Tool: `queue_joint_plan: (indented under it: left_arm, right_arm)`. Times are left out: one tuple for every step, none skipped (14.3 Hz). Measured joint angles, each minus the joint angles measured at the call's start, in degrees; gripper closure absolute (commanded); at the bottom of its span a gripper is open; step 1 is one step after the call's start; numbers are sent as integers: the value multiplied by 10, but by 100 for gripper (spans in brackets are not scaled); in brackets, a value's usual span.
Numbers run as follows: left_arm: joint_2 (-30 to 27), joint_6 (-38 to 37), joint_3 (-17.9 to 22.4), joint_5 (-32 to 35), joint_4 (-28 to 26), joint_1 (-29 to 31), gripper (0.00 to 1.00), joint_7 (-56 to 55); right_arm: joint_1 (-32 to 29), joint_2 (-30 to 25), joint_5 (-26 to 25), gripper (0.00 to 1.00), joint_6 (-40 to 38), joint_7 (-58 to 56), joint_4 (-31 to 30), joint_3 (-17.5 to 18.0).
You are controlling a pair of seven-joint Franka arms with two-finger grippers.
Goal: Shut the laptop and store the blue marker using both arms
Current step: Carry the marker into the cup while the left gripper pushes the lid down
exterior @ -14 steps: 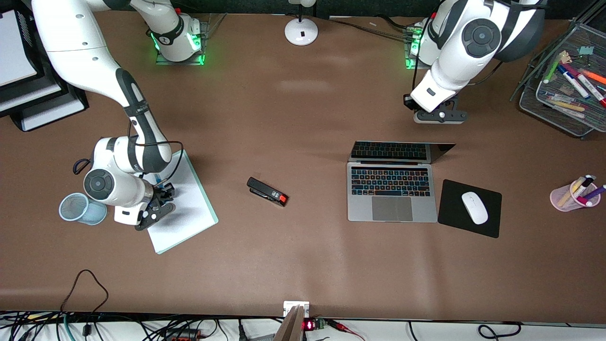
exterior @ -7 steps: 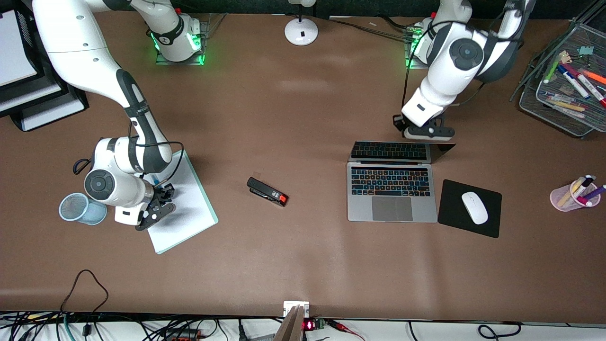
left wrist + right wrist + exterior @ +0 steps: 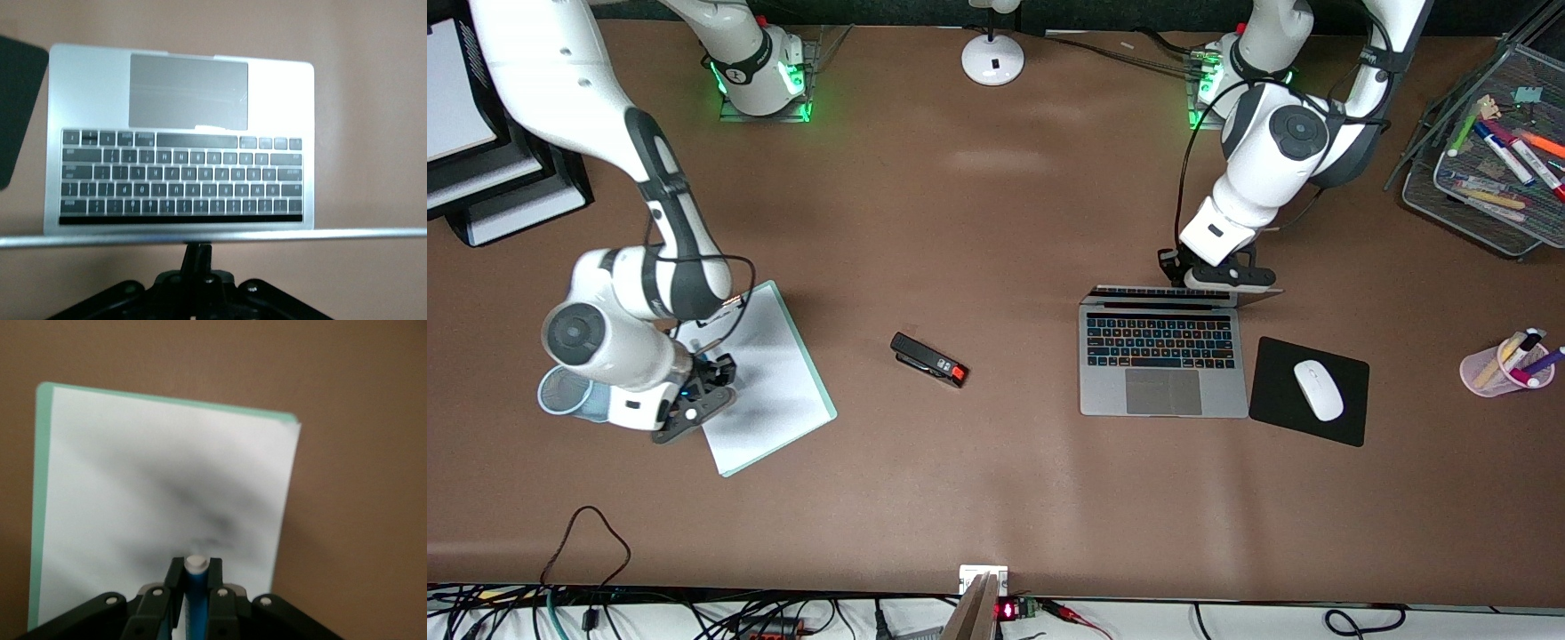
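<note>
The silver-grey laptop (image 3: 1107, 391) lies open toward the left arm's end of the table. Its lid stands roughly upright and shows as a thin edge (image 3: 347, 235) behind the black keys. My left gripper (image 3: 1176, 277) is shut, and its fingertips (image 3: 198, 252) touch the top edge of that lid. My right gripper (image 3: 713, 369) hangs over the white notepad (image 3: 769, 382), shut on the blue marker (image 3: 195, 587). The marker's pale end sticks out between the fingers.
A light-blue mesh cup (image 3: 560, 391) stands beside the notepad, partly hidden by the right arm. A black stapler (image 3: 929, 360) lies mid-table. A mouse (image 3: 1318, 389) sits on a black mousepad (image 3: 1272, 404) beside the laptop. There is also a pink pen cup (image 3: 1494, 373) and a wire tray (image 3: 1476, 191).
My left gripper came down onto the lid's top edge and the lid tipped toward the keyboard. My right gripper closed on the marker and moved with it toward the mesh cup.
</note>
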Motion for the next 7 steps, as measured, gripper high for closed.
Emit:
queue_joint_plan:
  left_arm:
    - [9, 3, 0, 0, 11, 6, 100, 8]
    - [19, 4, 1, 0, 27, 14, 100, 19]
    - [33, 4, 1, 0, 44, 21, 100, 30]
    - [48, 4, 1, 0, 62, 26, 100, 36]
    - [66, 4, 2, 0, 81, 28, 100, 40]
    - [85, 5, 2, 0, 101, 30, 100, 42]
    - [105, 5, 2, 0, 122, 30, 100, 43]
  right_arm:
    - [-3, -15, 11, 98, -4, -21, 1, 0]
    - [-5, -32, 36, 98, -17, -49, 2, -1]
    - [-10, -47, 69, 98, -38, -83, 5, -2]
    - [-19, -60, 103, 98, -69, -123, 14, -4]
    - [-34, -68, 132, 98, -106, -164, 30, -5]
    - [-52, -73, 155, 98, -145, -204, 50, -6]
    - [-72, -75, 176, 98, -181, -246, 72, -7]
